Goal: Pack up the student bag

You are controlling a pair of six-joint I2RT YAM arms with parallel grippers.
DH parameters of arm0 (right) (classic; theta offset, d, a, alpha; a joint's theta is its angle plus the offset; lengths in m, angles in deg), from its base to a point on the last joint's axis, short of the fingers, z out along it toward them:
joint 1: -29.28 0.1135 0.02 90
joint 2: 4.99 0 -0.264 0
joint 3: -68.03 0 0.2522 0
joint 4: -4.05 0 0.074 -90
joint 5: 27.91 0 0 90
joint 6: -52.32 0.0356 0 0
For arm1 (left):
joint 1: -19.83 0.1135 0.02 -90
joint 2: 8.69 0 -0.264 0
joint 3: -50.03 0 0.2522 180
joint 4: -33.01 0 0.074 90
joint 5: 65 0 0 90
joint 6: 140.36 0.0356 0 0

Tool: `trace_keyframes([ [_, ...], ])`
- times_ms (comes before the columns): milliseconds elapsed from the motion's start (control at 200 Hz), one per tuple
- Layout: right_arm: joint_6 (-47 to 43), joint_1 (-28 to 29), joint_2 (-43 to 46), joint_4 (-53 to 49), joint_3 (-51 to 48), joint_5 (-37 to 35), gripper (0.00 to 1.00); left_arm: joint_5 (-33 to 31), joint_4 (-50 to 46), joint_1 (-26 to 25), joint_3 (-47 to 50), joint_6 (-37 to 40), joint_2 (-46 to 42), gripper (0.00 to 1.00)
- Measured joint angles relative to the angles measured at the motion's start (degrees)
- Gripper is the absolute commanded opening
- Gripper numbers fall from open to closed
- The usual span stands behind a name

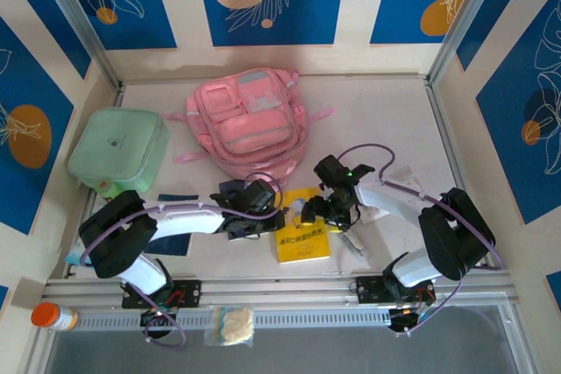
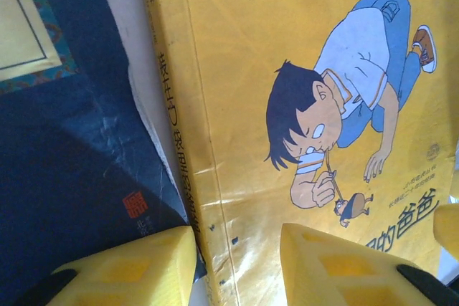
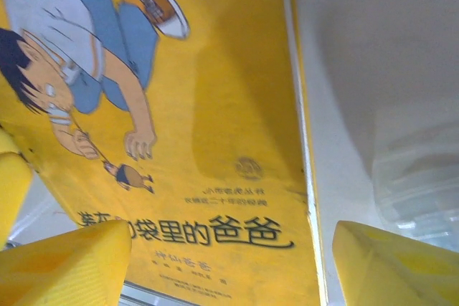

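**A:** Where was the student bag [image 1: 250, 124] placed?

**B:** It was laid flat at the far middle of the table [image 1: 394, 129], front pockets turned upward and pink straps spread to both sides. A mint-green soft case [image 1: 118, 148] was set to its left, apart from it.

**A:** What was found nearer the arms?

**B:** A yellow book [image 2: 237, 69], with a cartoon boy drawn on its cover, was laid flat just in front of the bag, between the two wrists. A dark blue book [image 2: 79, 148] was seen against its spine side. Whether the two overlapped could not be told.

**A:** How was the left gripper [image 2: 235, 241] set?

**B:** Its jaws were parted and nothing was clasped. In the left wrist view, one yellow finger [image 2: 129, 270] was seen over the dark blue cover and the other over the yellow cover. The spine was lined up with the gap.

**A:** And the right gripper [image 3: 231, 234]?

**B:** It was spread wide, released, with nothing pinched. It was poised over the opposite long edge of the yellow book, so one finger was seen over the cover and the other over bare table.

**A:** Was anything else noted?

**B:** A pale pen [image 1: 355, 243] was seen on the table to the right of the yellow book. An orange-capped bottle [image 1: 53, 315] was laid at the near left corner.
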Motion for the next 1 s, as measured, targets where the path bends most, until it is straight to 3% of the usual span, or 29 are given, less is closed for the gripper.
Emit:
trace_keyframes([
  [245, 1.4, 4.2, -0.1, -0.1, -0.2, -1.0, 0.8, 0.0, -0.6, 0.0, -0.6, 0.0, 0.4, 0.37],
  [590, 1.0, 3.1, -0.9, 0.1, -0.5, -5.2, 0.84, 0.0, -0.6, 0.0, -1.1, 0.0, 0.9, 0.37],
  [1000, 0.9, 4.6, -2.0, 3.0, -0.5, -1.8, 0.86, 0.0, -0.6, 0.0, -1.2, 0.0, 1.0, 0.37],
])
